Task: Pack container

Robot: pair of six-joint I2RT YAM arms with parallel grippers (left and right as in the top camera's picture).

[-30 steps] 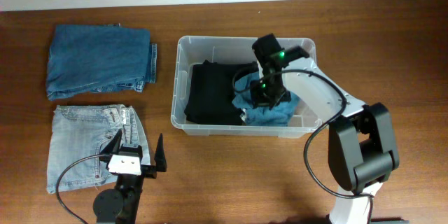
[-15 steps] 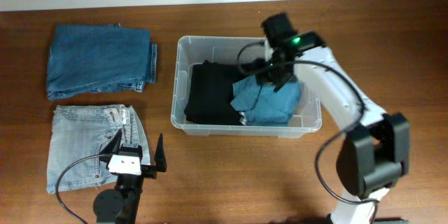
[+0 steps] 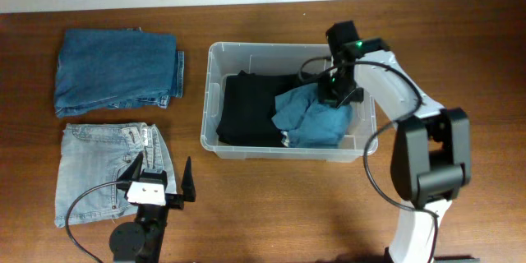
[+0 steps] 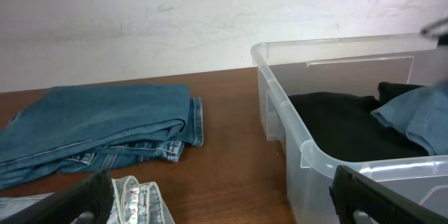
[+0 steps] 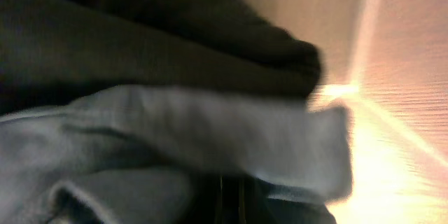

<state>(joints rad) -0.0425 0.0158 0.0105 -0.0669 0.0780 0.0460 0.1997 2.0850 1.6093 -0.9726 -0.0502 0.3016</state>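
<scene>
Container (image 3: 288,47) sitting centre frame, black garment (image 3: 246,107) lying flat at its left, leaving room. Right gripper (image 3: 333,97) pressing low over the bunched teal garment (image 3: 312,123), probably tucking it in; its grip is unreadable. Left gripper (image 3: 162,173) idling spread wide and empty, lower left, beside the light jeans (image 3: 94,173).

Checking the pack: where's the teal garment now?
Overhead, the teal garment lies in the container's right half, overlapping the black garment, right gripper over its far corner.

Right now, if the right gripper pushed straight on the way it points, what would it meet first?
Probably the blue garment, which fills the wrist view just ahead of the right gripper, black garment beyond. Whether they touch is unclear.
</scene>
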